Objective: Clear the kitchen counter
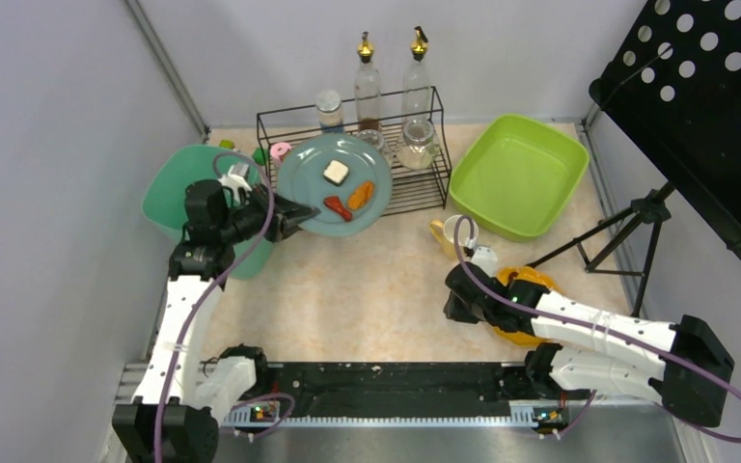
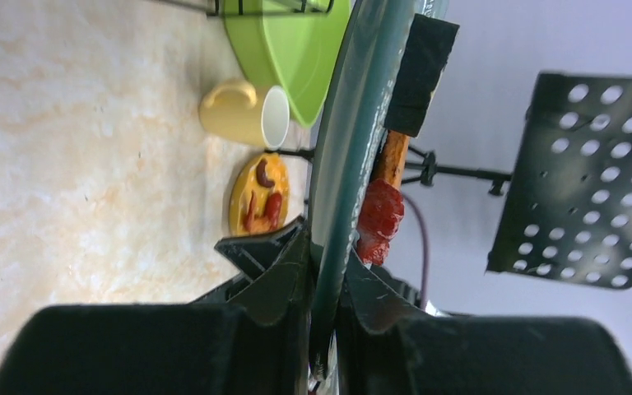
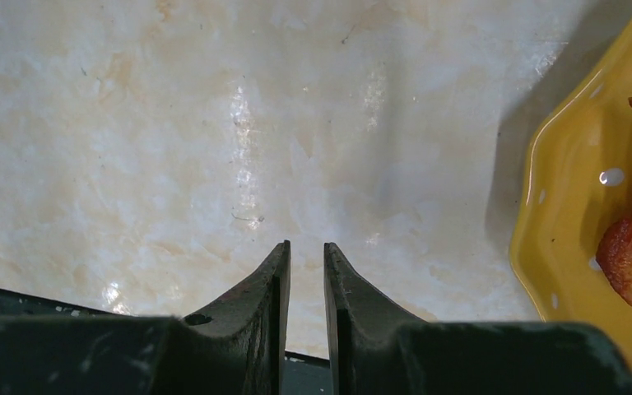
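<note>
My right gripper [image 3: 306, 248], narrowly parted and holding nothing, hovers over the kitchen counter [image 3: 214, 123] beside one yellow plate [image 3: 572, 271] of fried food. My left gripper [image 2: 325, 247] clamps one teal plate [image 1: 307, 178] bearing three food pieces [image 1: 336, 173]. Beyond, the rack [image 1: 425, 188] holds two bottles [image 1: 368, 87].

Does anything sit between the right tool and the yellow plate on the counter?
Nothing visible does. The right tool hangs over bare kitchen counter, jaws slightly apart and empty; the yellow plate lies just beside it, only counter between. The yellow mug stands farther back, off that line.
</note>
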